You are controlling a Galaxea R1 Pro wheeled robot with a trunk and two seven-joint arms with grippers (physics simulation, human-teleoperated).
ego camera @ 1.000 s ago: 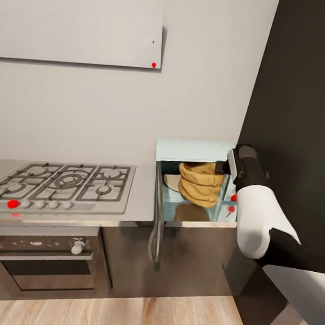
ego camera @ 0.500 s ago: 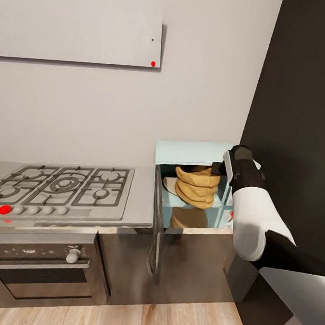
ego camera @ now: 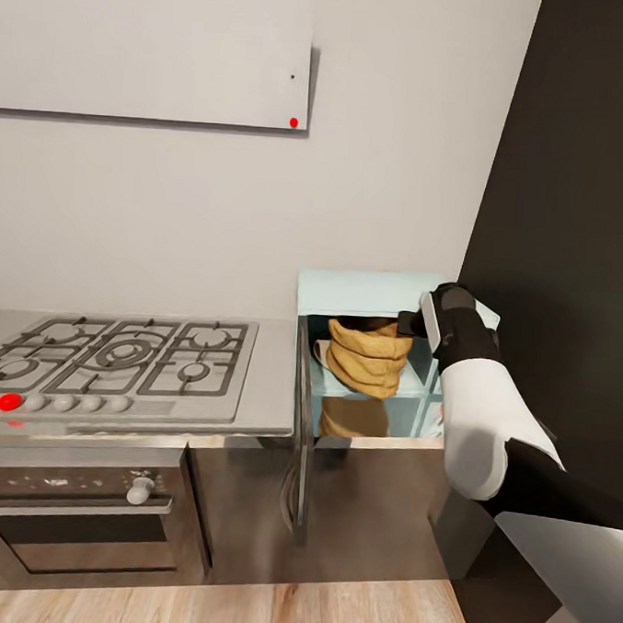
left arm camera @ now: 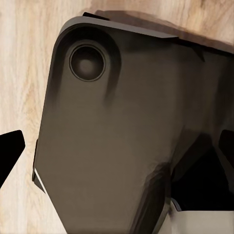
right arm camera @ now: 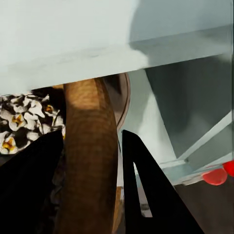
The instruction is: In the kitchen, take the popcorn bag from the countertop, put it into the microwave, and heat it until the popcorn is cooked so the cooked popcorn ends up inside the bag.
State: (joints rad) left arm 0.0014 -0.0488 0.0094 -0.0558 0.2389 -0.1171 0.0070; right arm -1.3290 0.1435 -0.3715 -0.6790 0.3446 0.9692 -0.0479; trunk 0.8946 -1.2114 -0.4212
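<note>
The pale mint-blue microwave (ego camera: pixel 368 292) stands at the right end of the grey countertop (ego camera: pixel 272 383), its door (ego camera: pixel 302 431) swung open toward me. The tan-brown popcorn bag (ego camera: pixel 368 359) hangs upright in the microwave's opening, a little above its floor. My right gripper (ego camera: pixel 408 323) is shut on the bag's rolled rim from the right. In the right wrist view the bag's wall (right arm camera: pixel 90 146) sits pinched between the black fingers (right arm camera: pixel 146 190), and pale popcorn (right arm camera: pixel 19 119) shows inside the bag, under the microwave's top edge (right arm camera: pixel 73 53). My left gripper (left arm camera: pixel 117 151) is open above the wooden floor.
A grey gas hob (ego camera: pixel 115 355) with black grates lies left of the microwave, with a built-in oven (ego camera: pixel 78 505) below it. A tall dark cabinet (ego camera: pixel 575 226) closes in on the right. A pale wall cabinet (ego camera: pixel 152 53) hangs above. My dark base (left arm camera: pixel 112 136) is under the left gripper.
My right gripper has carried the bag a little leftward and deeper into the microwave's opening. The head camera shifted slightly early on.
</note>
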